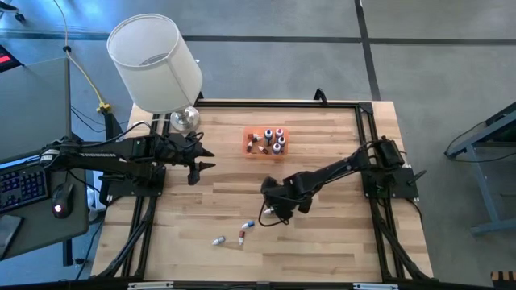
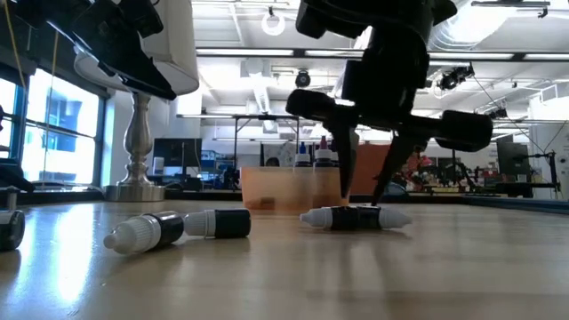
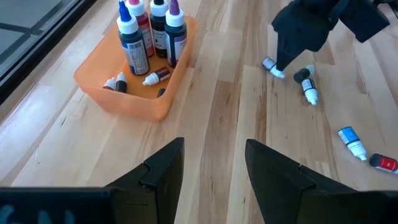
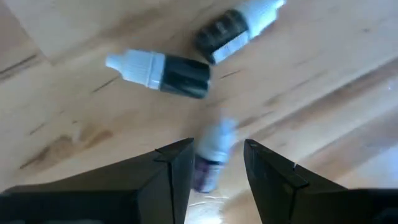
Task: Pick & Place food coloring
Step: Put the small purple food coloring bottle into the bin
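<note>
The food coloring bottles are split. Several stand or lie in the orange tray [image 1: 266,143] [image 3: 137,68], and a few lie loose on the wood near the front edge [image 1: 241,234] [image 2: 142,233]. My right gripper [image 1: 270,208] [image 4: 217,168] is open and pointing down, low over the table. A small purple bottle with a white cap [image 4: 211,158] [image 3: 272,67] lies on its side between the fingers, with a gap on each side. Two dark bottles [image 4: 168,70] [image 4: 239,25] lie just beyond it. My left gripper [image 1: 197,159] [image 3: 214,174] hangs open above the table, left of the tray.
A white lamp with a silver base [image 1: 184,119] stands at the table's far left corner, behind my left arm. A blue bottle [image 3: 351,142] and a red one [image 3: 382,163] lie towards the near edge. Bare wood [image 1: 322,234] stretches right of the loose bottles.
</note>
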Robot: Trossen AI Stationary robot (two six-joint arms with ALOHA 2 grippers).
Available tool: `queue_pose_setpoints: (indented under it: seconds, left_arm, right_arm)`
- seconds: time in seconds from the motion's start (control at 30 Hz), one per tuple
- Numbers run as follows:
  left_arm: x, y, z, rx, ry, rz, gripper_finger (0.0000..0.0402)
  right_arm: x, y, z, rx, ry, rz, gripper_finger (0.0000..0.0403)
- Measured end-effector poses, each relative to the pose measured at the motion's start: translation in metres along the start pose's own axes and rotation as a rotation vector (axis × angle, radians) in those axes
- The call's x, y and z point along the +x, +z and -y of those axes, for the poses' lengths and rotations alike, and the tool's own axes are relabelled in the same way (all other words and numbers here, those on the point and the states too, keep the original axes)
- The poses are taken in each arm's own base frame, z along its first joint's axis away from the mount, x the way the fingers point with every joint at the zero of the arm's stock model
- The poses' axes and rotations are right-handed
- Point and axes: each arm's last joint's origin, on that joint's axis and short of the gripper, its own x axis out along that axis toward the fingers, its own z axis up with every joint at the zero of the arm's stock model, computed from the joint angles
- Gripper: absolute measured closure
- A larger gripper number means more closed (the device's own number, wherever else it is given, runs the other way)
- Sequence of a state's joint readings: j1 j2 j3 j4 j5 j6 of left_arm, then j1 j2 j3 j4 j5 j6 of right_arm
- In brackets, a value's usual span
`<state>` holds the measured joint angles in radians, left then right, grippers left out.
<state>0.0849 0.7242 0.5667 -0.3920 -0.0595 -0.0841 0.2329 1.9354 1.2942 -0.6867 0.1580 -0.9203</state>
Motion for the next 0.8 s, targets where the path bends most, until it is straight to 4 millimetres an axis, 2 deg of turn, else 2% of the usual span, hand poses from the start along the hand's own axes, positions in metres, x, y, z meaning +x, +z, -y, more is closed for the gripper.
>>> queue_pose_setpoints:
  seconds: [0.17,0.37,0.53,0.8]
  left_arm:
    - [0.000,0.000,0.000,0.000,0.000,0.000,0.0234]
    - [0.000,0.000,0.000,0.000,0.000,0.000,0.0234]
    - [0.000,0.000,0.000,0.000,0.000,0.000,0.0234]
    - [0.000,0.000,0.000,0.000,0.000,0.000,0.0234]
  right_arm:
    - [0.001,-0.003,0.001,0.020,0.048,0.034,0.0269]
    - [0.002,-0.012,0.010,0.177,0.011,0.027,0.0269]
    - [0.003,-0.015,0.017,0.482,-0.064,0.004,0.0269]
    - [0.002,-0.012,0.017,1.051,0.065,0.107,0.0269]
